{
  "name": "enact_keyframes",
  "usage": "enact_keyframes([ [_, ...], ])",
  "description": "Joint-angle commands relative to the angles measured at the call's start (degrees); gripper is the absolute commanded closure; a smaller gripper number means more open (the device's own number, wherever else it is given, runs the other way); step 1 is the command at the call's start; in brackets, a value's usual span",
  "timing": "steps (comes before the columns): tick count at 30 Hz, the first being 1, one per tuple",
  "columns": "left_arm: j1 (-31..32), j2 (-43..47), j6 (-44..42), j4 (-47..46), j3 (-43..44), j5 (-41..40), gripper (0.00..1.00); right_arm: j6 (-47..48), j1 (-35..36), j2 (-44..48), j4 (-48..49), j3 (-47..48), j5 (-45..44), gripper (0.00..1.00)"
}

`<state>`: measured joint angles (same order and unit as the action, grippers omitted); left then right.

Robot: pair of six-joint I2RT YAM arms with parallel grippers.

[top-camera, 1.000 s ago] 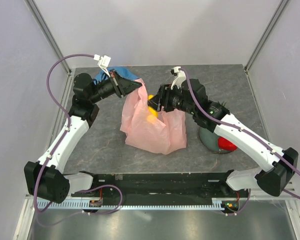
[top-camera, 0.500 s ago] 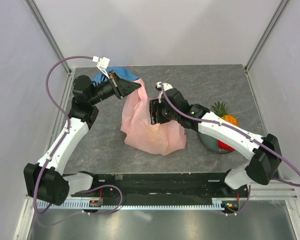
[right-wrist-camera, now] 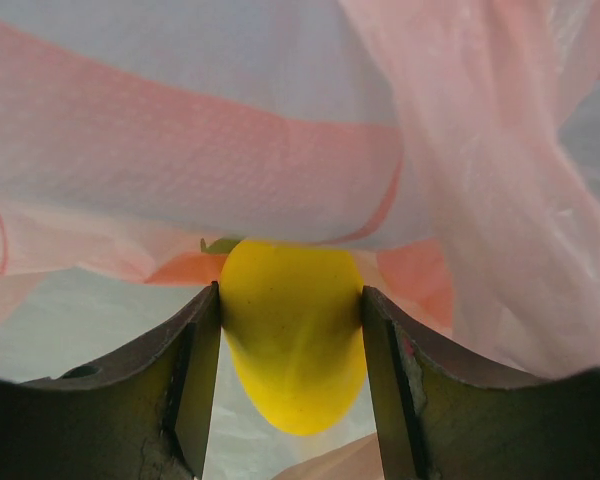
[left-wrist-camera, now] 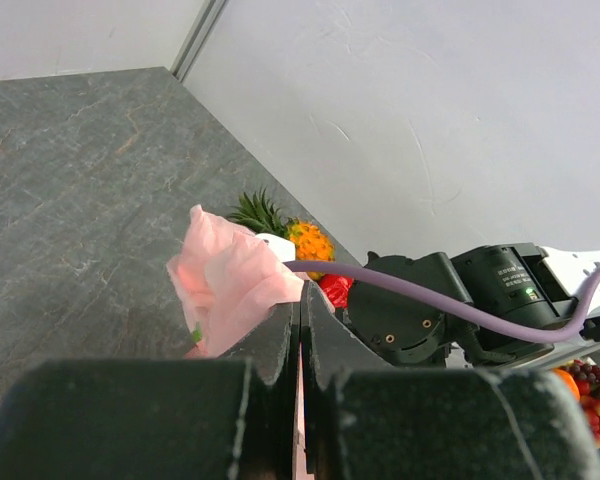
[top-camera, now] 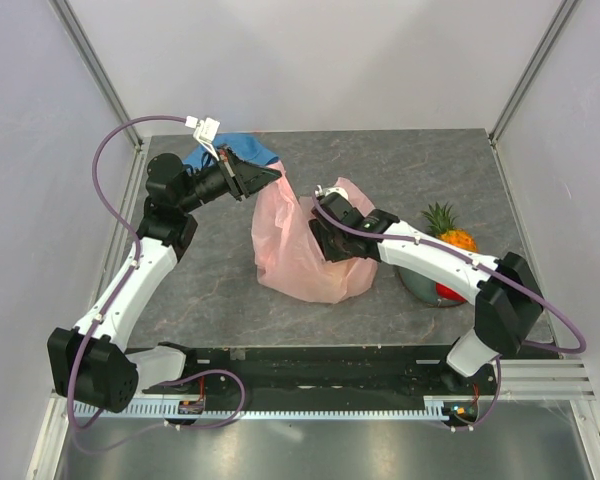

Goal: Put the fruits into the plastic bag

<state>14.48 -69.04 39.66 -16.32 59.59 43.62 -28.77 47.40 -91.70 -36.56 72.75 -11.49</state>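
Note:
The pink plastic bag point(top-camera: 292, 255) stands in the middle of the table, and my left gripper point(top-camera: 271, 175) holds it up by its top edge. In the left wrist view the left gripper point(left-wrist-camera: 300, 312) is shut on the thin pink film point(left-wrist-camera: 232, 280). My right gripper point(top-camera: 325, 240) reaches down into the bag's mouth. Seen from the right wrist, the right gripper point(right-wrist-camera: 292, 345) is shut on a yellow mango point(right-wrist-camera: 292, 335), with the bag's walls point(right-wrist-camera: 280, 150) all round it. An orange pineapple point(top-camera: 450, 233) and a shiny red fruit point(top-camera: 448, 291) lie to the right.
The dark round plate point(top-camera: 418, 281) under the pineapple and red fruit sits right of the bag, partly beneath my right forearm. A blue cloth hat point(top-camera: 232, 150) lies at the back left behind my left gripper. Walls close in the table on three sides.
My right gripper has come down from above the bag's mouth into the bag with the mango, which no longer shows from above. The left gripper has held still.

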Motion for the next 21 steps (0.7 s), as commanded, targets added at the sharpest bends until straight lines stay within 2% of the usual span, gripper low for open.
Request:
enact_keyframes([
  [1, -0.51, 1.8, 1.12, -2.84, 0.0, -0.99, 0.98, 0.12, 0.24, -1.11, -3.61, -0.77, -4.25, 0.62],
  [2, -0.51, 1.71, 1.12, -2.84, 0.0, -0.99, 0.98, 0.04, 0.24, -1.2, -3.52, -0.33, -4.25, 0.6],
  [5, -0.51, 1.8, 1.12, -2.84, 0.0, -0.99, 0.98, 0.12, 0.24, -1.11, -2.91, 0.2, -3.81, 0.43],
  [6, -0.51, 1.71, 1.12, -2.84, 0.0, -0.99, 0.98, 0.12, 0.24, -1.02, -2.47, 0.37, -3.63, 0.33],
  [9, -0.51, 1.71, 1.03, -2.76, 0.0, -0.99, 0.98, 0.39, 0.24, -0.76, -1.68, 0.81, -2.93, 0.19],
  [12, -0.51, 1.8, 0.86, -2.67, -0.09, -0.9, 0.98, 0.21, 0.24, -0.85, -1.41, 1.08, -2.49, 0.13],
  [16, -0.51, 1.97, 0.77, -2.58, -0.18, -0.99, 0.98, -0.75, 0.24, -0.32, -0.63, 1.34, -1.96, 0.12],
  [19, -0.51, 1.89, 0.86, -2.49, -0.27, -1.08, 0.98, -1.2, 0.15, 0.99, 0.78, 1.6, -1.17, 0.14],
  [21, -0.51, 1.8, 0.77, -1.88, -0.27, -1.51, 0.98, -0.76, 0.15, 2.57, 3.15, 1.78, 1.37, 0.2],
])
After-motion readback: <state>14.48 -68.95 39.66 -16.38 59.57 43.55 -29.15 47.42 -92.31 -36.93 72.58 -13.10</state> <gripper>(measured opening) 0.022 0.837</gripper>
